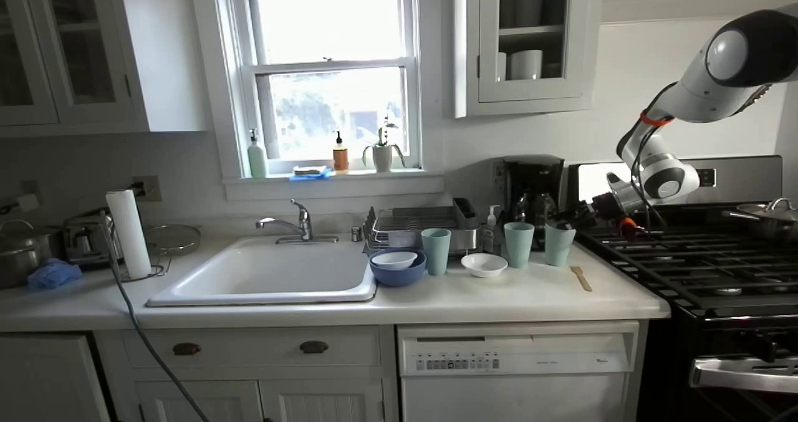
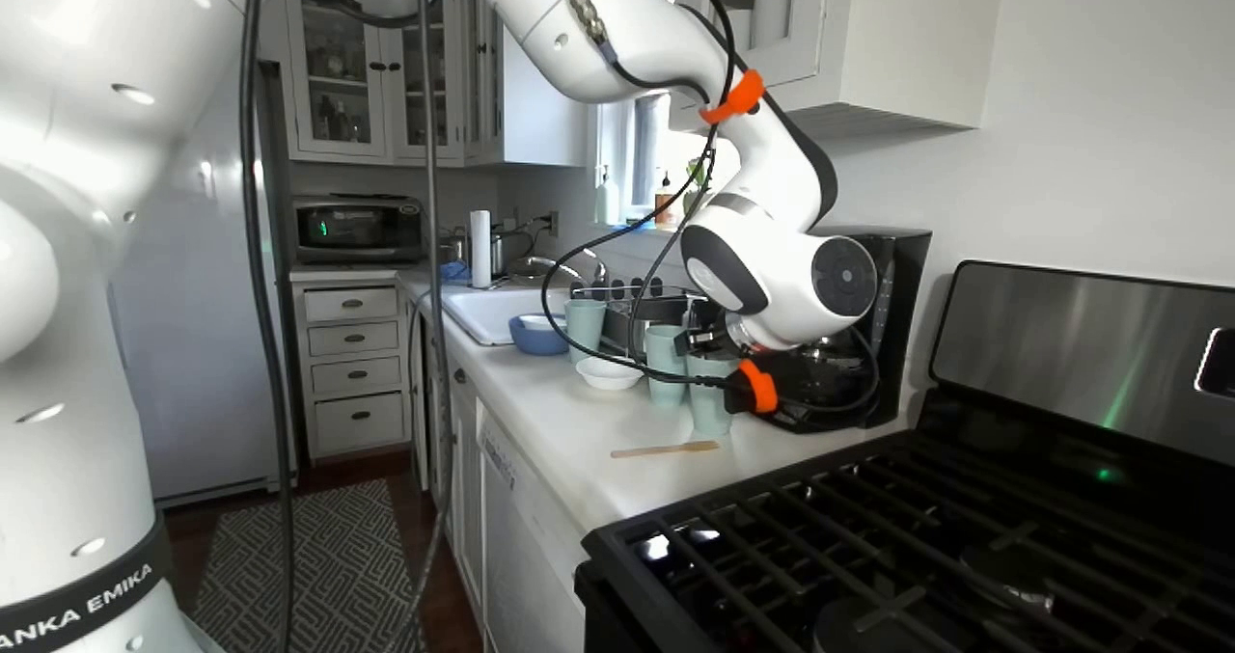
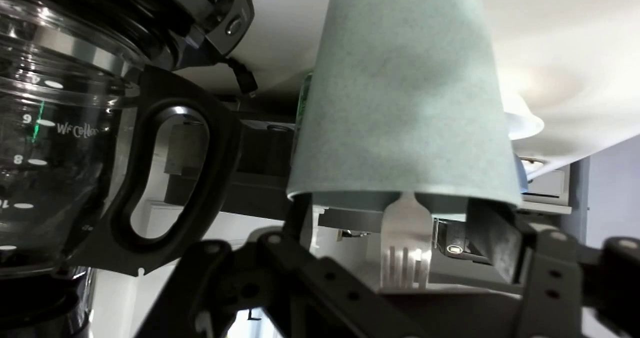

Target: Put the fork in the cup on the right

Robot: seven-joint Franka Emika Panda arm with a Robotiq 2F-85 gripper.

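The right-hand pale teal-green cup [image 1: 559, 247] stands upright on the counter and also shows in an exterior view [image 2: 709, 410]. In the wrist view, which stands upside down, the cup [image 3: 400, 103] fills the middle. A silvery fork [image 3: 407, 228] stands in this cup, its tines beyond the rim and its handle hidden inside. My gripper [image 3: 397, 208] is open at the rim, one finger on each side of the fork and apart from it. The fingertips reach into the cup mouth. In an exterior view the gripper [image 1: 566, 217] is over the cup, and the fork cannot be made out.
Two similar cups [image 1: 519, 245] [image 1: 436, 252] and a white bowl [image 1: 484, 265] stand left of it. A wooden fork-like utensil [image 1: 581, 278] lies in front. A black coffee maker [image 1: 533, 172] is behind, with its carafe handle [image 3: 220, 143] close beside. The stove [image 1: 735, 266] is right.
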